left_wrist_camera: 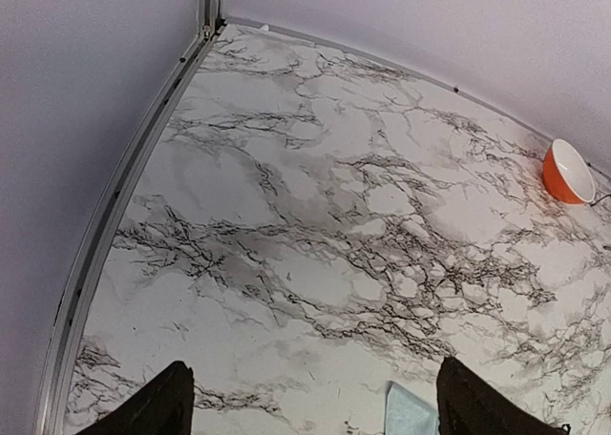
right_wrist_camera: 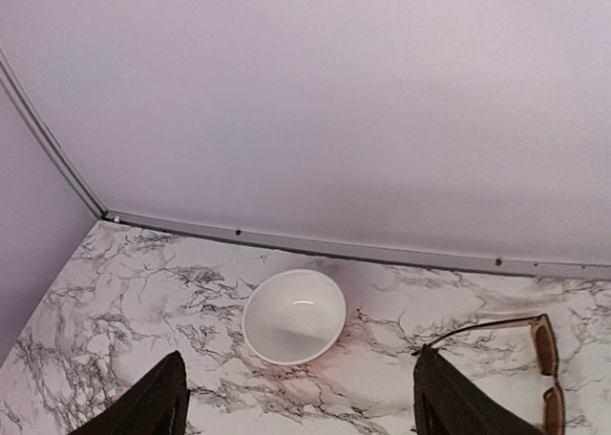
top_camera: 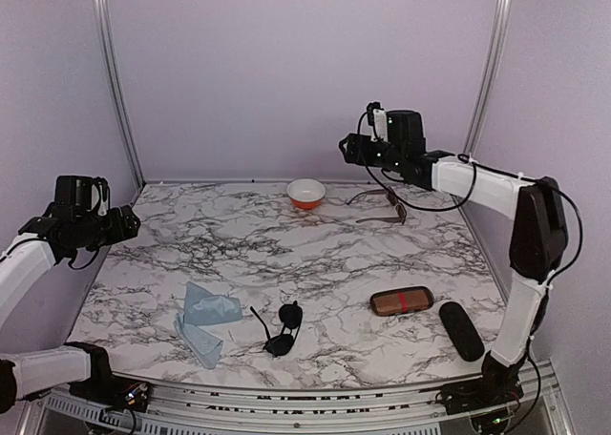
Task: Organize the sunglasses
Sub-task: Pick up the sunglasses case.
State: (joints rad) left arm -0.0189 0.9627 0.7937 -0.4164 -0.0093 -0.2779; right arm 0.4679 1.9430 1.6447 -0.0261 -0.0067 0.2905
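On the marble table (top_camera: pixel 315 254), the black sunglasses (top_camera: pixel 284 330) lie near the front edge at centre, just right of a crumpled blue cloth (top_camera: pixel 205 322) and well left of the cases. The brown sunglasses (top_camera: pixel 385 209) lie at the far right, near the back wall and just right of an orange bowl (top_camera: pixel 306 193) with a white inside; their arms look unfolded, one reaching toward the bowl. A brown case (top_camera: pixel 402 301) with a red stripe sits at the near right, closed. A black case (top_camera: pixel 461 330) sits just beside it, nearer the right edge and not touching it. The left pincer (left_wrist_camera: pixel 313 368) hangs above the left side of the table, its fingers wide apart, with only bare marble and a corner of the cloth beneath. The right pincer (right_wrist_camera: pixel 298 355) is raised over the far right of the table, its fingers likewise apart and holding nothing. In its wrist view the bowl lies between the fingers below and the brown pair lies outside the right finger. Neither pair is touched by either arm.
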